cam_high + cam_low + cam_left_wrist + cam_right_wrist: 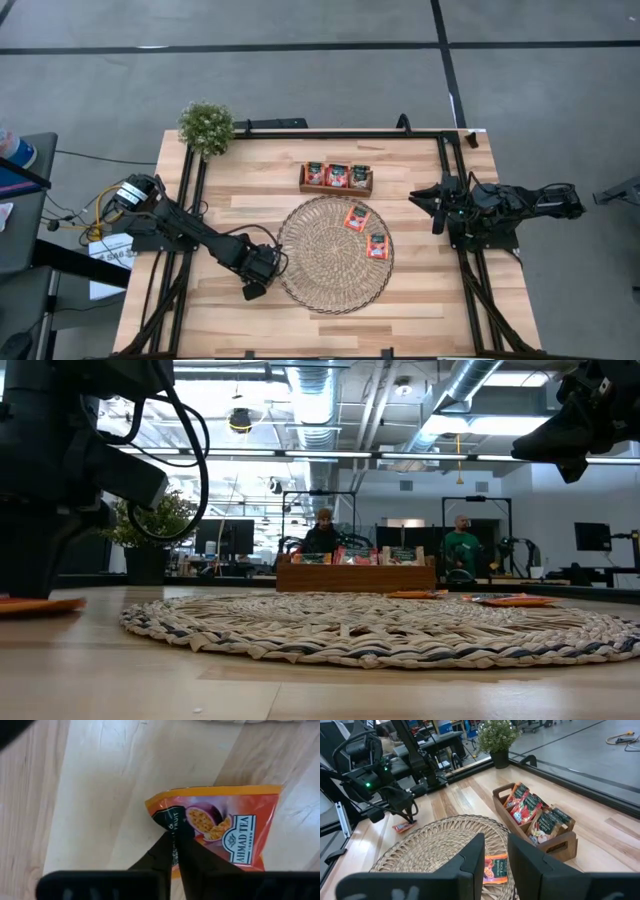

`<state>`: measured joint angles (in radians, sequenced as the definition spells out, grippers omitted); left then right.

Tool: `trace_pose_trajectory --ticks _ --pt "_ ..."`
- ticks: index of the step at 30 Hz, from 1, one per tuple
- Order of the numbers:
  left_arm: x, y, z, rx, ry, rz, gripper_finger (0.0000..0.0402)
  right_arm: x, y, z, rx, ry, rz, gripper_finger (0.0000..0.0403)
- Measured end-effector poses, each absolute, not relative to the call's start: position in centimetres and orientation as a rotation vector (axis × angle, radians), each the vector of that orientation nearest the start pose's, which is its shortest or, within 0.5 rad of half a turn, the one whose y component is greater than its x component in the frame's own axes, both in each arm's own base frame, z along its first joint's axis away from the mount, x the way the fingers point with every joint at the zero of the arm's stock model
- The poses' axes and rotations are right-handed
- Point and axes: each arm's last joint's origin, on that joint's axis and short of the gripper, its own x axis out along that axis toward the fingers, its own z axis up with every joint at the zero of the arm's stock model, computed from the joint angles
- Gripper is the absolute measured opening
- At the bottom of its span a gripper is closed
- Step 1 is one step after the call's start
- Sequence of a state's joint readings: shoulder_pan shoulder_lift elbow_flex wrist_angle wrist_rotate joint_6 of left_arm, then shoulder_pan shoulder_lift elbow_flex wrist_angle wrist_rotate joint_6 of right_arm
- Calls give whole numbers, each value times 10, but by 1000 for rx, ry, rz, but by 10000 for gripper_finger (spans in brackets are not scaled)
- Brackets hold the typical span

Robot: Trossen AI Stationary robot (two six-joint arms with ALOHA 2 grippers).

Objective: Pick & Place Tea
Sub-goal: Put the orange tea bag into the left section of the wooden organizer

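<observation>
Left gripper (175, 851) down at the woven mat's (320, 285) left edge, jaws pinching a tea sachet (220, 827) flat on the worktop (420, 305), likely for lifting. Right gripper (495, 857) waits right of mat, jaws slightly parted, empty.

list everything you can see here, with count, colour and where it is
tea sachets on mat: two, red-orange, on the mat's far right part
tea sachet at left end effector: one, orange, flat on the table just off the mat's left edge
sachets in tray: three, standing upright
wooden tray: one, brown, beyond the mat
woven mat: one, straw, table centre
potted plant: one, green, far left corner
table: one, light wood
left end effector: fingers pinched on the sachet's edge
right end effector: raised at the right side, holding nothing
</observation>
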<state>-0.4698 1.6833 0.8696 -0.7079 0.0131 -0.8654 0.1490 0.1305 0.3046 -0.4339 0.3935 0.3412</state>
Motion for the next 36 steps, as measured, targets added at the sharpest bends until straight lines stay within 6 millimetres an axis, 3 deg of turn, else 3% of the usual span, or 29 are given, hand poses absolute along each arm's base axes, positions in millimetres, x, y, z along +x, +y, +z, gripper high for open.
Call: trace_pose_trajectory --ticks 8,15,20,29,36 --pt "239 -120 148 -197 1559 355 1 81 1 215 268 206 -283 77" --pt "249 -117 195 50 1512 491 0 81 1 215 268 206 -283 77" --pt "264 -113 236 249 1384 527 0 81 1 215 268 206 -283 77" --pt "291 -80 295 476 1250 573 0 81 1 215 269 206 -283 77" --pt "308 -50 307 594 1233 559 0 81 1 215 269 206 -283 77"
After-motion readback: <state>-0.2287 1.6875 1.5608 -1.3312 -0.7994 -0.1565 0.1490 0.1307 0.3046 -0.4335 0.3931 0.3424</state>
